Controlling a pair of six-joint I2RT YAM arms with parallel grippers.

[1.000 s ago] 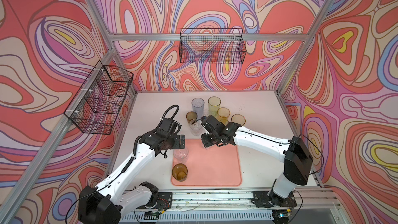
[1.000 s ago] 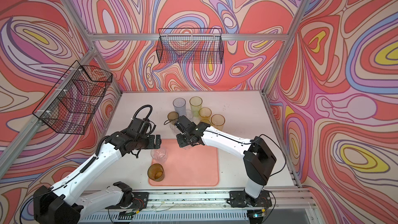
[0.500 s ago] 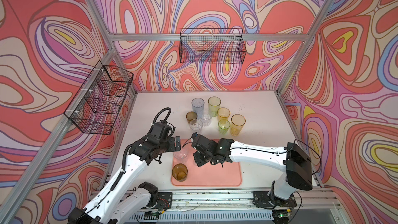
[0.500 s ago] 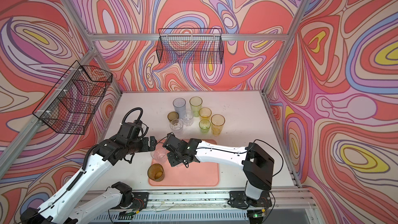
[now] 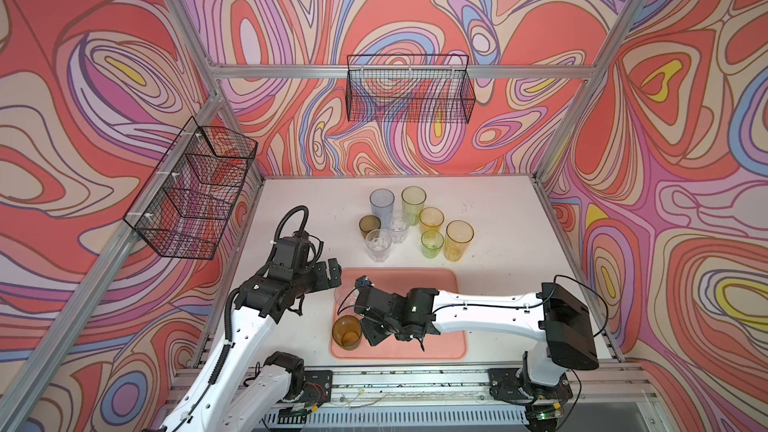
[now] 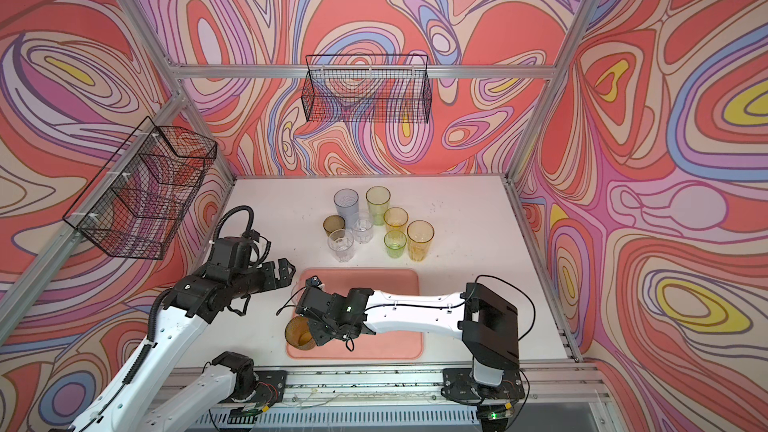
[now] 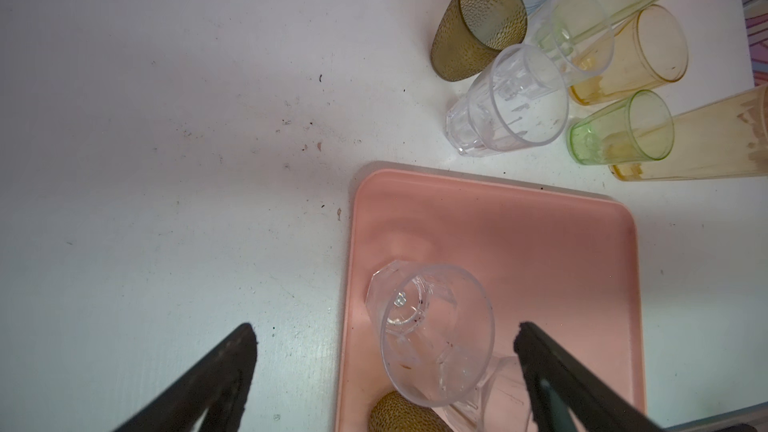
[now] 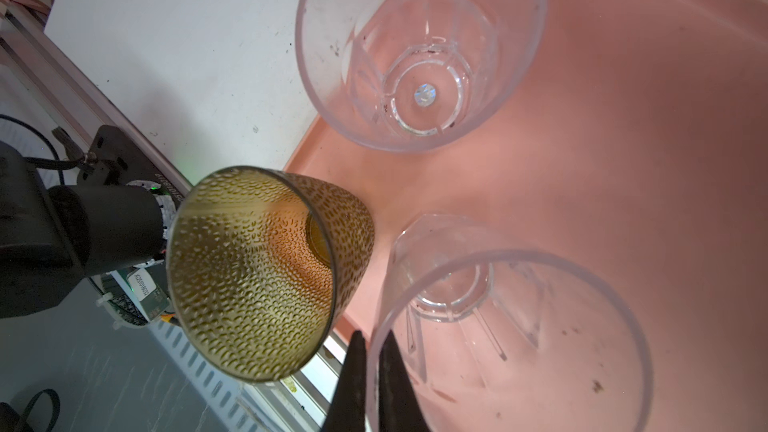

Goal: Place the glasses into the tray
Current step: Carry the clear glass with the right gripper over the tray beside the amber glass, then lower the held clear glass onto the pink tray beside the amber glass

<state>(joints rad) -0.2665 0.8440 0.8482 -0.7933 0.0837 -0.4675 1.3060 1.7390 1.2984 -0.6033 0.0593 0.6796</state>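
The salmon-pink tray [image 5: 419, 284] lies at the table's front. A brown dimpled glass [image 5: 347, 332] and a clear faceted glass [image 5: 344, 293] stand at its left end. My right gripper [image 8: 374, 367] is shut on the rim of a second clear glass [image 8: 511, 338], which sits low over the tray beside the brown glass [image 8: 253, 272]. I cannot tell whether its base touches the tray. My left gripper [image 5: 334, 274] stands open and empty by the tray's far left corner, just above the clear glass [image 7: 436, 334]. Several glasses [image 5: 378, 243] cluster on the table behind the tray.
Black wire baskets hang on the back wall [image 5: 409, 89] and the left wall [image 5: 191, 193]. A metal rail [image 5: 395, 380] runs along the table's front edge, close to the tray. White table [image 5: 291, 209] lies bare left of the glasses.
My right gripper has carried a clear glass from the cluster to the tray's near left, beside the brown glass. My left gripper has drawn back to the left, still open.
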